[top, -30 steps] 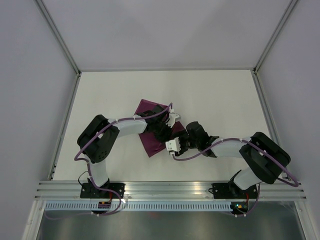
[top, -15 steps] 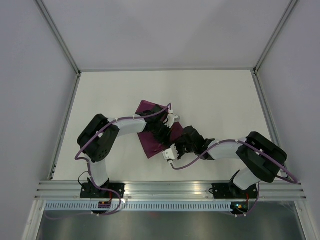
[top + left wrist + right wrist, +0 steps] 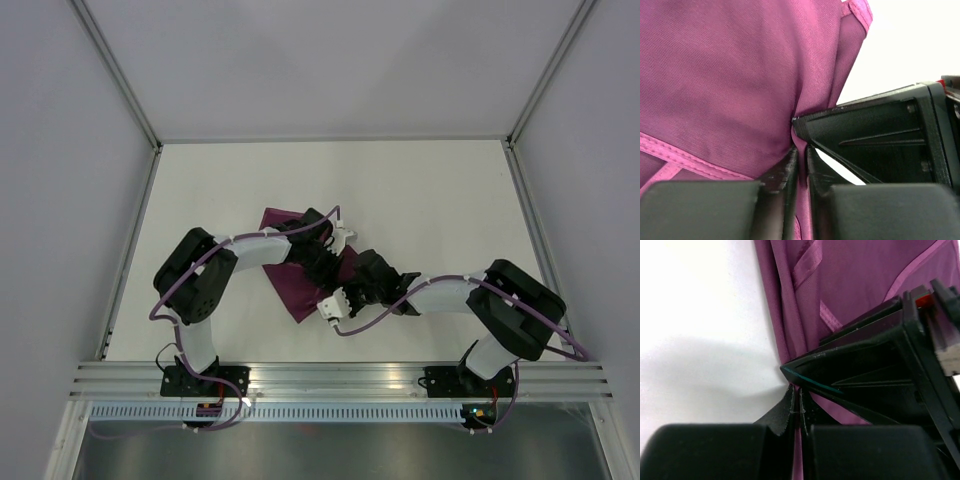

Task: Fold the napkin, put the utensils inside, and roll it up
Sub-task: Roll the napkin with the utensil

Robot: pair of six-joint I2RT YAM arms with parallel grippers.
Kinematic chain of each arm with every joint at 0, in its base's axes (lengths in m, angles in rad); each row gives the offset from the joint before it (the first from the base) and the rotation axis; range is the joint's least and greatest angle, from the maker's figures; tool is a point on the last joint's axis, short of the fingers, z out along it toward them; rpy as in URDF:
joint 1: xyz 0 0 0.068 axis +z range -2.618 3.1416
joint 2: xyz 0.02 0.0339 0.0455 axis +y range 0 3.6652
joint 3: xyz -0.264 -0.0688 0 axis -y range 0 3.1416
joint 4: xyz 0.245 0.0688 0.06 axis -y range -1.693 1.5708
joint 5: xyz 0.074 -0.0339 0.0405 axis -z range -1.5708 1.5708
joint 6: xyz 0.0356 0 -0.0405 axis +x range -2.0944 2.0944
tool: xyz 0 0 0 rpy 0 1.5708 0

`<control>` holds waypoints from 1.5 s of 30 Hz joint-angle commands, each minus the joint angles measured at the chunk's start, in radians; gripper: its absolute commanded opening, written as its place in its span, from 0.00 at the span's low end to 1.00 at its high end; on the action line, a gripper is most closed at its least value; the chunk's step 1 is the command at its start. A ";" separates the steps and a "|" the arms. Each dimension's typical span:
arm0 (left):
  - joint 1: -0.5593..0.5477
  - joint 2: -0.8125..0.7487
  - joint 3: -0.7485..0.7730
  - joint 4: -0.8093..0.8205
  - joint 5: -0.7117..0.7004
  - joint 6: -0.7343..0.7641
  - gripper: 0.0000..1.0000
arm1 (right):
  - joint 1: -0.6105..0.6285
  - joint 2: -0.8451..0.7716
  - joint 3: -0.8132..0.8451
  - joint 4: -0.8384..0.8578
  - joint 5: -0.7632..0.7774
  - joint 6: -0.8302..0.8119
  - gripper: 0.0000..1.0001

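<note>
The task is judged to be in its first step. The napkin [image 3: 285, 290] lies on the white counter [image 3: 420, 190], and the wrist views show overlapping layers and crossing hems, so some folding is in hand, though no finished fold can be made out. No utensils are seen in any view, so placing them and rolling the cloth are both left to be done. The left jaws are almost closed, with a ridge of the magenta cloth pinched between them. Most of the napkin is spread ahead of them and off to one side. The right jaws are closed on a thin sliver of the same cloth, with the napkin's edge running ahead of them and bare counter just beside it. The two pairs of jaws are set nearly tip to tip at one edge of the cloth.
</note>
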 commanded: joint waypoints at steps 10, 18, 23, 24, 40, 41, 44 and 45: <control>0.019 -0.121 -0.038 0.015 -0.072 -0.004 0.49 | 0.010 0.048 0.095 -0.249 0.006 0.031 0.01; 0.080 -0.220 -0.114 0.108 -0.143 -0.090 0.53 | 0.011 0.062 0.160 -0.342 -0.021 0.072 0.00; 0.103 -0.302 -0.162 0.145 -0.261 -0.148 0.56 | 0.010 0.093 0.256 -0.477 -0.050 0.098 0.01; 0.114 -0.317 -0.173 0.154 -0.285 -0.177 0.57 | 0.010 0.100 0.278 -0.503 -0.057 0.104 0.00; 0.215 -0.912 -0.472 0.332 -0.767 -0.354 0.64 | -0.079 0.473 0.900 -1.204 -0.310 0.068 0.01; 0.214 -0.938 -0.481 0.343 -0.773 -0.351 0.64 | -0.099 0.496 0.933 -1.268 -0.323 0.062 0.00; 0.194 -1.026 -0.516 0.401 -0.807 -0.321 0.64 | -0.136 0.588 1.063 -1.383 -0.368 0.045 0.00; 0.186 -1.044 -0.532 0.413 -0.836 -0.300 0.64 | -0.145 0.611 1.095 -1.411 -0.392 0.040 0.00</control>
